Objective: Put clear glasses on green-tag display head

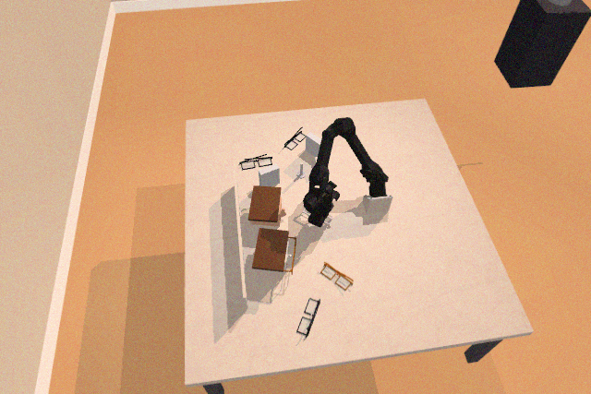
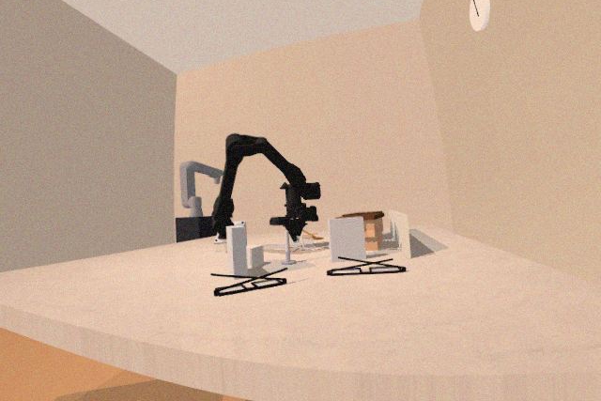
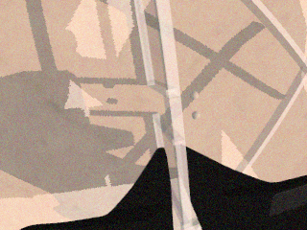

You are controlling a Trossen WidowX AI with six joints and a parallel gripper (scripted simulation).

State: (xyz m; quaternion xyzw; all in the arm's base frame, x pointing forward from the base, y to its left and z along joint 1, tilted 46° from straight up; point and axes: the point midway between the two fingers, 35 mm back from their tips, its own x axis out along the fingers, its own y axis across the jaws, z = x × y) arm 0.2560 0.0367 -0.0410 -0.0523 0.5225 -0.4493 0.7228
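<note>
Pickup step: gripper [image 3: 175, 218] is pinched nearly shut on the clear glasses [image 3: 168, 99], low over the desk [image 1: 429, 256]. Next, a lift toward the green-tagged head is needed; tag not discernible.

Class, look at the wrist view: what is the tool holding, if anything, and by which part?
The tool is shut on the clear glasses, pinching a thin clear bar of the frame; which bar cannot be told.

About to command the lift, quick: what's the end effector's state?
End effector: closed on the clear glasses, pinching a thin frame bar, on the table.
</note>
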